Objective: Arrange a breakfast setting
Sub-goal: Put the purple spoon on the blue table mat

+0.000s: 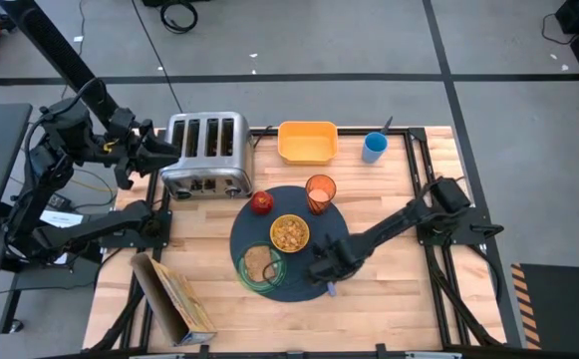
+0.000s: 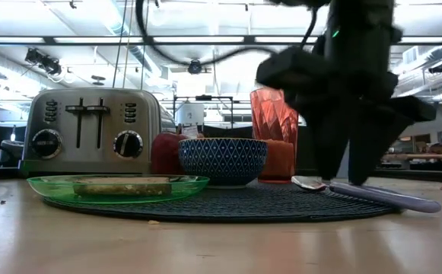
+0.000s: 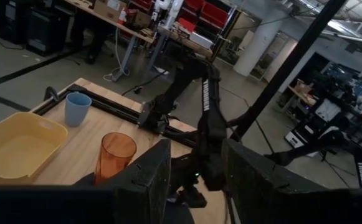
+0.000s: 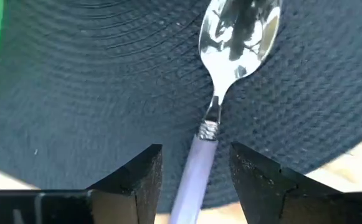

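Note:
The dark blue-grey round mat (image 1: 304, 214) holds the yellow bowl (image 1: 290, 233), the green plate (image 1: 245, 269) with the toast slice (image 1: 258, 261), the red apple (image 1: 261, 202) and the orange cup (image 1: 320, 191). The lilac-handled spoon (image 4: 200, 155) lies flat on the mat's near right part, its bowl toward the mat's middle. My right gripper (image 4: 196, 149) is open and points down, with one finger on either side of the spoon's handle and a gap on both sides. My left gripper (image 1: 169, 152) is open and empty, up beside the toaster.
The silver toaster (image 1: 206, 155) stands at the far left, the yellow tub (image 1: 307, 142) and a blue cup (image 1: 374, 147) along the far edge. A cardboard box (image 1: 174, 304) lies at the near left. Bare wood shows at the table's right and near side.

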Robot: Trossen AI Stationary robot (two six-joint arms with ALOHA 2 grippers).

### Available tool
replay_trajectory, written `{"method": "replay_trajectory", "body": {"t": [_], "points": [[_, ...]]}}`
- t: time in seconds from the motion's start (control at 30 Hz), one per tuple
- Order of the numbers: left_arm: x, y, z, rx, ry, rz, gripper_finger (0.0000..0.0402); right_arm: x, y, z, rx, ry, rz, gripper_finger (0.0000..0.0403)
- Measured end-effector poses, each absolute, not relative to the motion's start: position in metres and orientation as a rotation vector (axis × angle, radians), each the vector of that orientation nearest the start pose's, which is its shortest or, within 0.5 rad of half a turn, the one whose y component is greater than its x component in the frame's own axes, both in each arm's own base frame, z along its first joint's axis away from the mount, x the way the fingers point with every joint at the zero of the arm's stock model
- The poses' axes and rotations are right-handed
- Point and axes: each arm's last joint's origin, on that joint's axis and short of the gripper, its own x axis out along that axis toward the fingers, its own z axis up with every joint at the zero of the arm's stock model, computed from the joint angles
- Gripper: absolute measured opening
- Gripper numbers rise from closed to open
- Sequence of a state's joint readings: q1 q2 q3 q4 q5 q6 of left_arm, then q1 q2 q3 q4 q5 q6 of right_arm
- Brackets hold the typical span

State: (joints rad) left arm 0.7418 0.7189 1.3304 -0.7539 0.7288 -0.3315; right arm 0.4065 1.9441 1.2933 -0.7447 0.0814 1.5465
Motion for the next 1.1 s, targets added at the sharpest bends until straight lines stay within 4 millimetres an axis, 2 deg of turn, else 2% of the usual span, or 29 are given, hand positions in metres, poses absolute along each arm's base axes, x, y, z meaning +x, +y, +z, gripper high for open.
{"method": "replay_trajectory", "body": {"t": [0.17,0.7,0.9,1.1], "points": [[0.069,0.037,0.454,-0.423,0.103,0.025,0.0151,0.342,0.137,0.139,1.015,1.285,-0.835,0.0171],[0.069,0.036,0.455,-0.397,0.106,-0.011,0.0151,0.343,0.131,0.139,1.067,1.261,-0.909,0.0063],[0.069,0.036,0.455,-0.396,0.106,-0.011,0.0151,0.342,0.115,0.152,1.150,1.191,-1.012,0.0068],[0.069,0.036,0.455,-0.395,0.106,-0.011,0.0151,0.348,0.094,0.149,1.185,1.158,-1.085,0.0071]]}}
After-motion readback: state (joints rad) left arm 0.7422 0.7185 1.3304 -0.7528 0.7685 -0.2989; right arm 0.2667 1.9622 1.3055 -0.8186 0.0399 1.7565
